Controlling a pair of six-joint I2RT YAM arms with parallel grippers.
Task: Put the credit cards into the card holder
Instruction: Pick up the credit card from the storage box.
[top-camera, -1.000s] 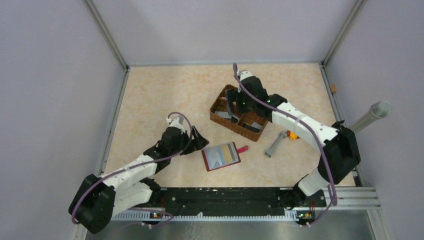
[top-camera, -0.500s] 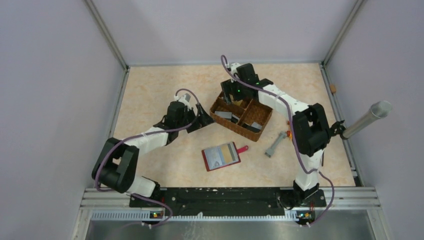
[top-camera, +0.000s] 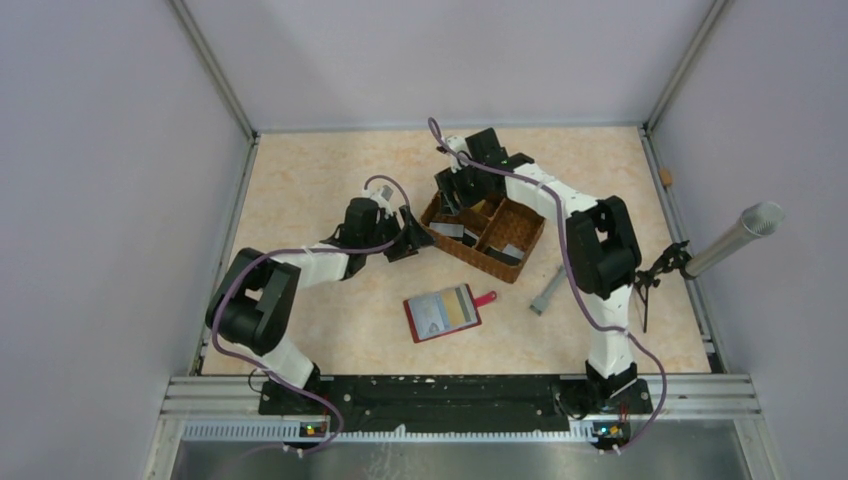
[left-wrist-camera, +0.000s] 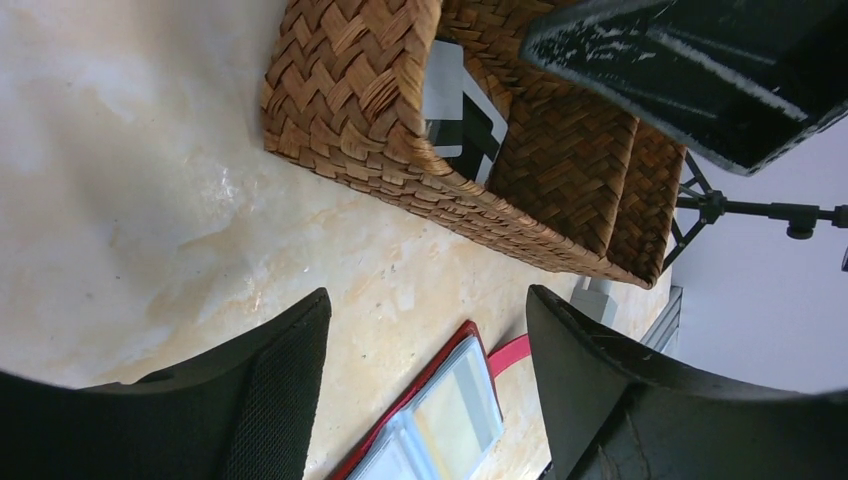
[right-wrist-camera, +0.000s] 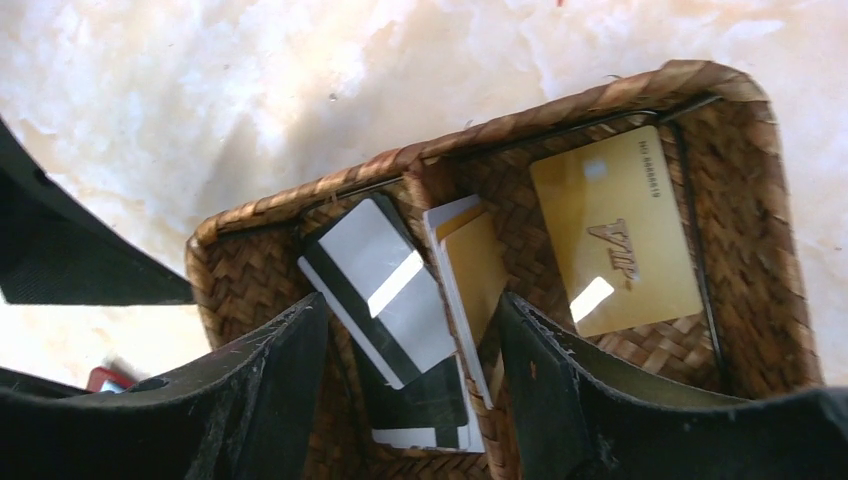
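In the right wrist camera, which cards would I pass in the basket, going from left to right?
First the grey card with a dark stripe → then the tan card in the middle → then the gold card.

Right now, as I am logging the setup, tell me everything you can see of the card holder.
The card holder is a small dark red, leather-like wallet lying open and flat on the table, clear inner pockets up, showing grey and tan panels. Its red snap tab sticks out toward the wicker basket, apart from it. Only the table touches it.
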